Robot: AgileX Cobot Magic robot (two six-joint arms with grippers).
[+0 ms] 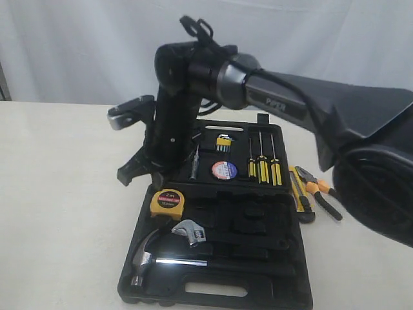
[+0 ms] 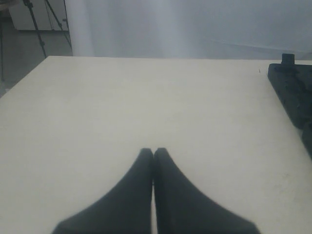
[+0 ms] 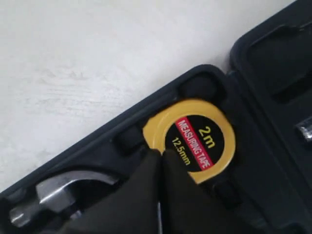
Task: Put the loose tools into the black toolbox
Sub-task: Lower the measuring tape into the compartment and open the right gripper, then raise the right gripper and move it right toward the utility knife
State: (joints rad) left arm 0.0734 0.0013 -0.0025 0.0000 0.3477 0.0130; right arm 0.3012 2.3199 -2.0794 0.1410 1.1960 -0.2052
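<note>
Black toolbox (image 1: 271, 258) lies open and flat on the pale counter (image 1: 58, 213), handle slot nearest the onlooker.

Yellow tape measure (image 1: 167, 204) sits label-up inside the near half, in the far-left corner beside the hinge line. Black tape roll (image 1: 224, 170) rests in the far half, between a small set of hex keys (image 1: 223, 143) and three yellow-black screwdrivers (image 1: 261, 166).

Steel hammer (image 1: 151, 258) and wrench (image 1: 189, 231) lie in the near half below the tape measure.

Two tools are outside the case: the utility knife (image 1: 301, 194) and the orange-handled pliers (image 1: 321, 194), side by side on the counter just beside the toolbox's right edge.

Right arm reaches across the middle. Right tool (image 3: 158, 153) is clenched, tips pressed together and grasping nothing, at the tape measure's rim – contact cannot be told.

Left tool (image 2: 153, 152) is also clenched and empty, over bare counter, with the toolbox edge off to one side.
</note>
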